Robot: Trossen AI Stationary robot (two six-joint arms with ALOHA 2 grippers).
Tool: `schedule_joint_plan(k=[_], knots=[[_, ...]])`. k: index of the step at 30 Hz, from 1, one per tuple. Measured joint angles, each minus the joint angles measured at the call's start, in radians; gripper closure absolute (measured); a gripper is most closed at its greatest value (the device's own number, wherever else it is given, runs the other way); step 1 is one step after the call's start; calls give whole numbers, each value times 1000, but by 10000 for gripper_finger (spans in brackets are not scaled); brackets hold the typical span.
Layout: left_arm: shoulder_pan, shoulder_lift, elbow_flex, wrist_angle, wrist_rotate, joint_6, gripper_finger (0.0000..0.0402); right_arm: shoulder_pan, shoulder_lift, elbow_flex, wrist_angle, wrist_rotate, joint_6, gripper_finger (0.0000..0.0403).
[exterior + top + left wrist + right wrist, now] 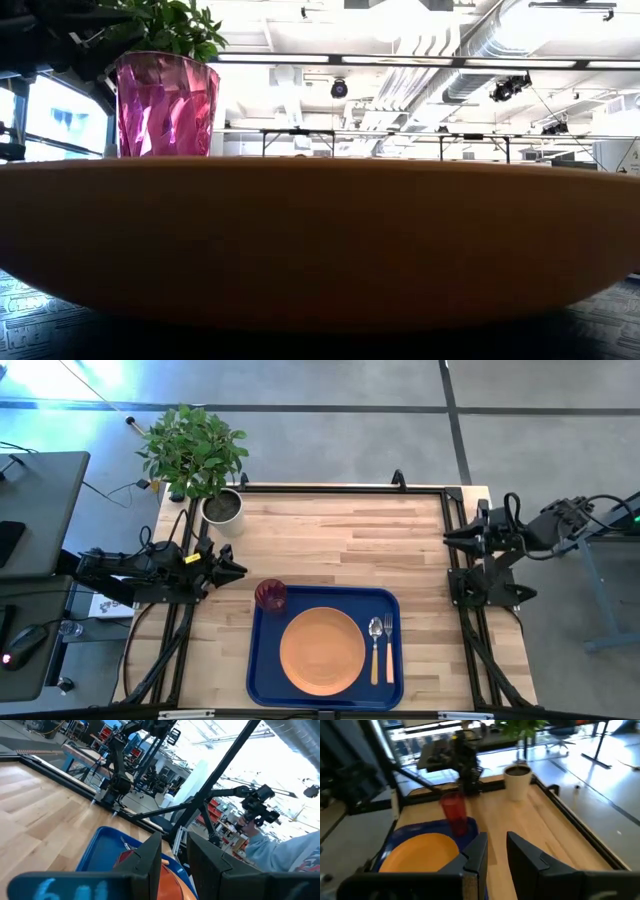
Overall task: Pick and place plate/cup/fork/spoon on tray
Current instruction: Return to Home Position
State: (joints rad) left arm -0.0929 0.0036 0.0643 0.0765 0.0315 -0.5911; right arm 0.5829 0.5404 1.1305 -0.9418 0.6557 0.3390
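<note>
The blue tray [260, 680] lies at the table's near middle. The orange plate [322, 650] sits on it and fills the low view [320, 240]. The dark-red cup [270, 595] stands upright in the tray's far left corner and also shows in the low view [165, 105]. The spoon [375, 645] and the fork [389, 647] lie side by side on the tray, right of the plate. My left gripper [238, 569] hovers at the table's left edge, left of the cup, empty, its fingers a narrow gap apart. My right gripper [448, 540] hovers at the right edge, the same.
A potted plant in a grey pot [222, 506] stands at the table's far left corner. Bare wooden tabletop [350, 540] lies between the arms, beyond the tray. A person's sleeve [290, 855] shows beyond the table in the left wrist view.
</note>
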Motion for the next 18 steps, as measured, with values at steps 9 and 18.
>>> schedule_joint_plan(k=[9,18], knots=[[0,0,0,-2,0,8,321,0,-15,-36,142,-165,-208,340],[0,1,0,-3,-2,46,321,0,-220,-397,421,-166,-219,340]])
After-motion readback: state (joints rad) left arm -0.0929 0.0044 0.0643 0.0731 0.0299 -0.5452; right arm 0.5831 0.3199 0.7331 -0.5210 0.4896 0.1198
